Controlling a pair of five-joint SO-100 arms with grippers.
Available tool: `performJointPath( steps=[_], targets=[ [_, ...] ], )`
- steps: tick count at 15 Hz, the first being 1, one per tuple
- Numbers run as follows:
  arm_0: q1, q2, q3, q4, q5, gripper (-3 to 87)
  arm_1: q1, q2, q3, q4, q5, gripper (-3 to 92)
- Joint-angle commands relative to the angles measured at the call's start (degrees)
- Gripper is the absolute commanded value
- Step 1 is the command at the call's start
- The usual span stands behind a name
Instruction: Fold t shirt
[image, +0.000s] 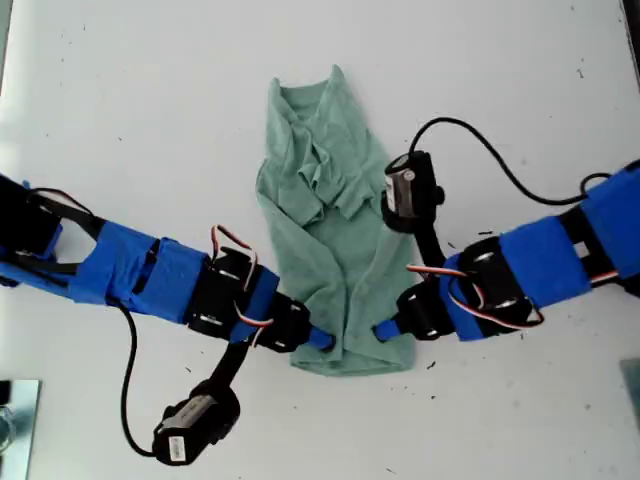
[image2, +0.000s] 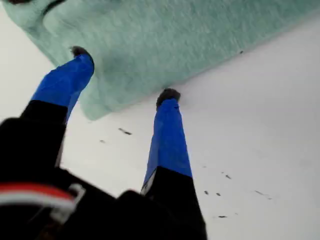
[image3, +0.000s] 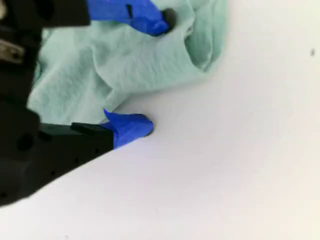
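The pale green t shirt (image: 330, 230) lies lengthwise and rumpled on the white table (image: 150, 120), bunched into folds at its far end. My first gripper (image: 323, 340), on the arm from the exterior view's left, is open at the shirt's near corner. In the first wrist view the first gripper (image2: 122, 75) has one blue fingertip (image2: 80, 54) on the t shirt (image2: 175, 35) and the other on the table by the hem. My second gripper (image: 382, 330), from the exterior view's right, is open too. The second gripper (image3: 150, 72) straddles a rolled edge of the t shirt (image3: 115, 65).
Black cables loop off both arms. One wrist camera (image: 410, 190) hangs over the shirt's side towards the exterior view's right, the other (image: 190, 428) sits near the front edge. A metallic object (image: 15, 420) shows at the exterior view's lower left corner.
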Motion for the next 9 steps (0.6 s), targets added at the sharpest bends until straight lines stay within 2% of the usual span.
performJointPath(
  steps=[1, 2, 3, 4, 5, 7, 9],
  targets=[
    [-1.85, -2.2, -2.37, -2.81, 0.35, 28.5, -1.93, -5.89, -0.53, -5.54, 1.32, 26.4],
    [-1.85, -2.9, -2.46, -3.6, 0.7, 25.8, -2.72, -8.96, -1.93, -6.33, 1.76, 25.6],
    [-1.67, -2.81, -2.46, -4.22, 0.7, 17.5, -3.34, -10.9, -3.16, -6.42, 2.29, 19.8],
    [-1.49, -2.37, -2.46, -4.57, 0.44, 2.0, -3.96, -11.16, -3.34, -6.15, 3.6, 5.2],
    [-0.7, -1.67, -2.46, -5.27, 1.32, -0.2, -4.48, -11.07, -4.04, -5.71, 3.16, 1.5],
    [0.7, 0.09, -2.46, -5.89, 1.49, -0.2, -5.19, -10.37, -8.53, -2.2, -0.53, 1.5],
    [2.64, 4.22, -2.46, -7.12, 3.16, -0.2, -5.71, -8.88, -17.75, 7.82, -2.64, 1.5]
  ],
)
